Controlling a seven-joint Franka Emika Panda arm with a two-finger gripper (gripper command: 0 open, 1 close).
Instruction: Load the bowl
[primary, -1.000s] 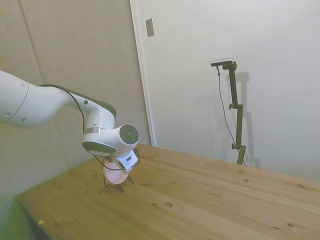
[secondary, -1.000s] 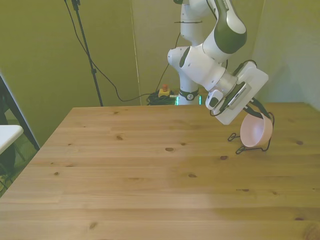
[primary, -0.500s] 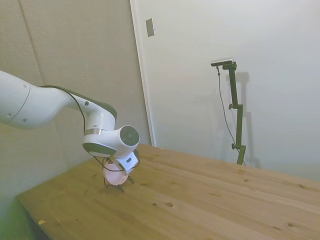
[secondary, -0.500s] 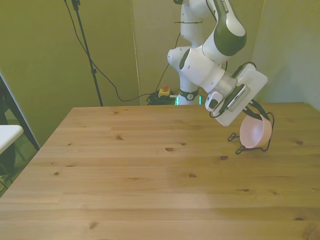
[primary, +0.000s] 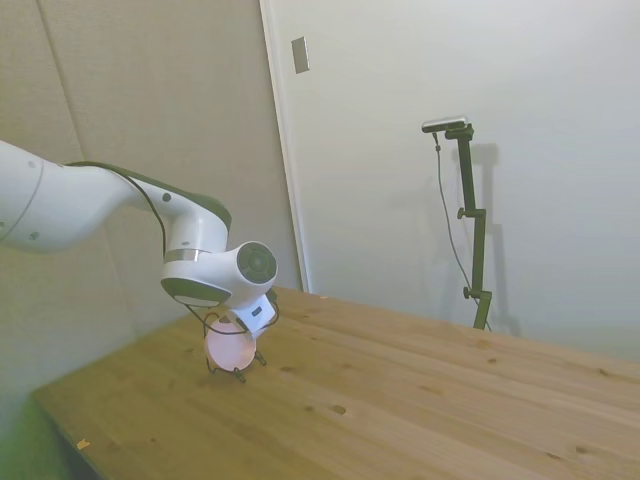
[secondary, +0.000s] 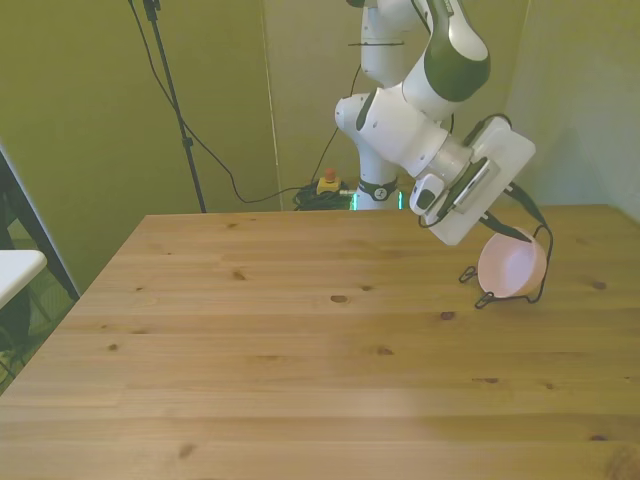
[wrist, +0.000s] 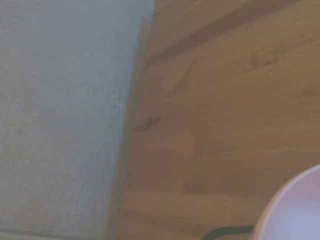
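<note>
Near the desk's edge on the front view's right, the pink bowl stands tilted on its side in a thin black wire rack, with the jaws just above it, too hidden to tell whether they are open.

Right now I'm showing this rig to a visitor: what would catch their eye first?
The white arm, bent low over the wooden table. Next, the pink bowl propped on its side in a thin black wire rack, near the front view's right edge. The arm's hand hangs just above the bowl's rim.
</note>
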